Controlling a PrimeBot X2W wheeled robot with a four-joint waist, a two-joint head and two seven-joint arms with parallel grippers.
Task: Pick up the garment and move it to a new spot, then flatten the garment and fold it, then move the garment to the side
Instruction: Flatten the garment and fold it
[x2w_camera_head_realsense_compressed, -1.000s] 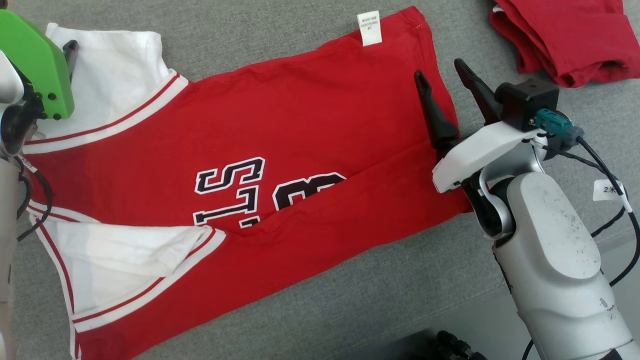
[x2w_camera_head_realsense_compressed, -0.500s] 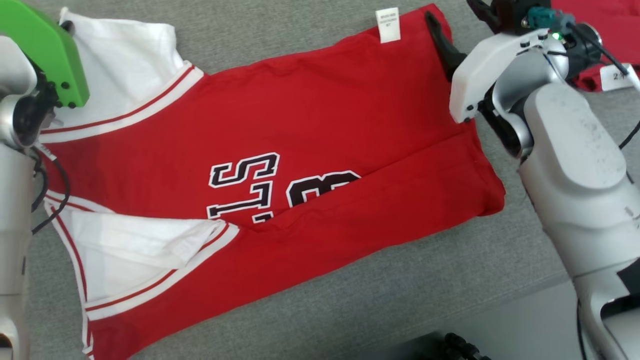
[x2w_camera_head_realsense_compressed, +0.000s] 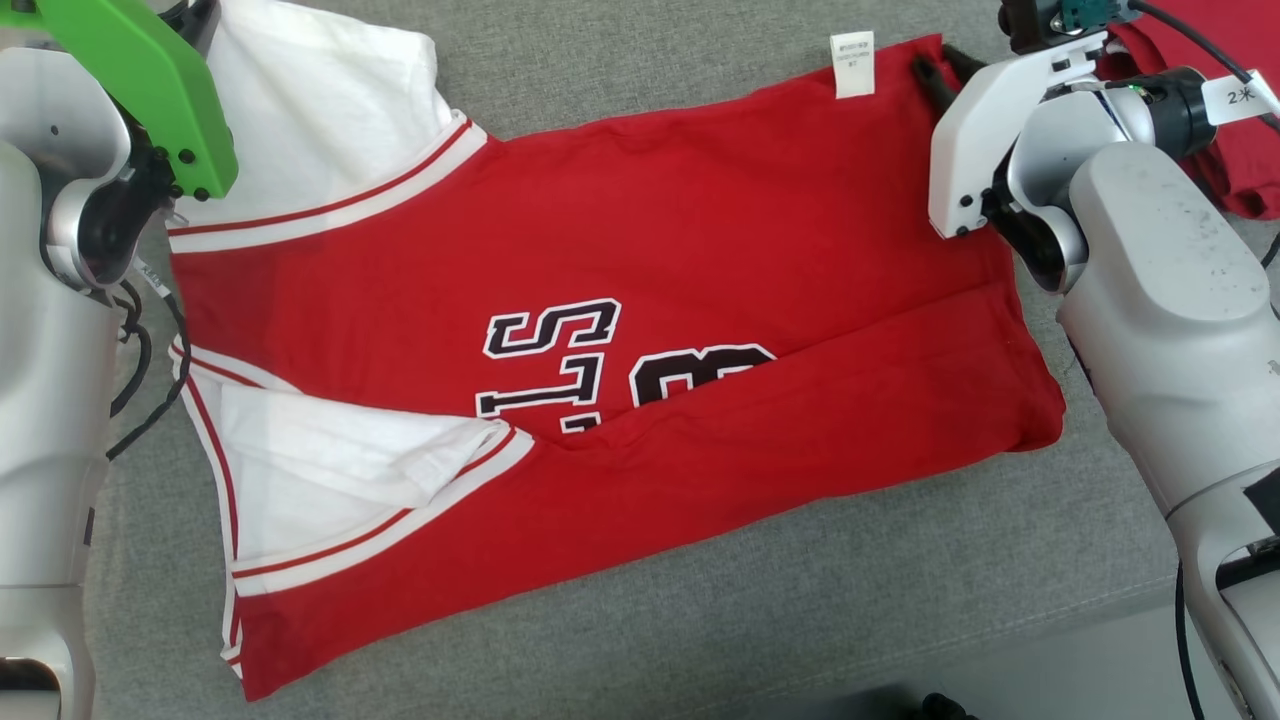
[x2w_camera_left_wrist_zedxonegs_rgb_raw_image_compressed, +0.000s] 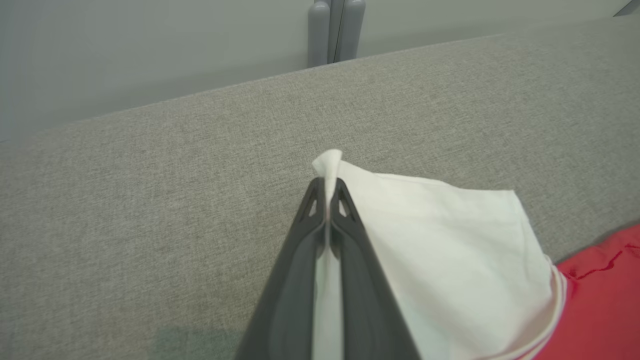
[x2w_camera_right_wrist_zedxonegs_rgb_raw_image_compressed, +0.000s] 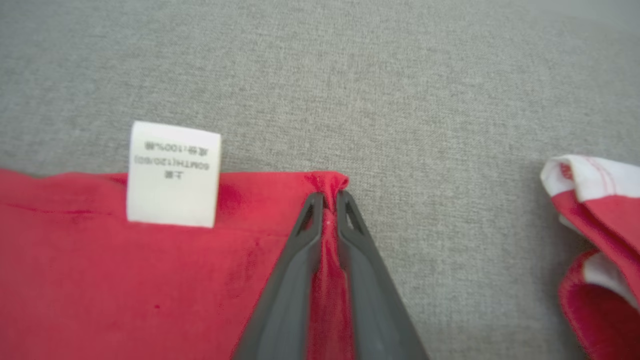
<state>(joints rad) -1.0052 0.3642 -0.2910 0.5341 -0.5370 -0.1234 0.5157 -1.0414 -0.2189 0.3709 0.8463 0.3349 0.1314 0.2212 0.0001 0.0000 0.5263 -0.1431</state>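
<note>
Spread mostly flat across the grey fabric surface (x2w_camera_head_realsense_compressed: 760, 620), the garment (x2w_camera_head_realsense_compressed: 640, 300) — red, with white sleeves and black lettering. Sleeves to the left, hem to the right, one long near fold lapped over the lower part of the print.

At the far-left corner, the left gripper (x2w_camera_left_wrist_zedxonegs_rgb_raw_image_compressed: 327, 192), fingers pressed together on the tip of the far white sleeve (x2w_camera_left_wrist_zedxonegs_rgb_raw_image_compressed: 440, 240), a small peak of white cloth poking out past the fingertips. Over that wrist, a green cover (x2w_camera_head_realsense_compressed: 150, 90).

At the far-right corner of the hem, the right gripper (x2w_camera_right_wrist_zedxonegs_rgb_raw_image_compressed: 329, 200), fingers set narrow and pinching a bunched ridge of red cloth between them, tips right at the garment's edge. Just left of that grip, a white care label (x2w_camera_right_wrist_zedxonegs_rgb_raw_image_compressed: 172, 175) standing out over the far edge onto the grey.

Nearer on the left, the near sleeve (x2w_camera_head_realsense_compressed: 330, 470), lying flat and folded in on itself, with no finger on it.

At the far right, a second red-and-white piece of clothing (x2w_camera_right_wrist_zedxonegs_rgb_raw_image_compressed: 595, 240) — folded up, apart from the pinched corner, partly behind the right arm's wrist in the head view.
</note>
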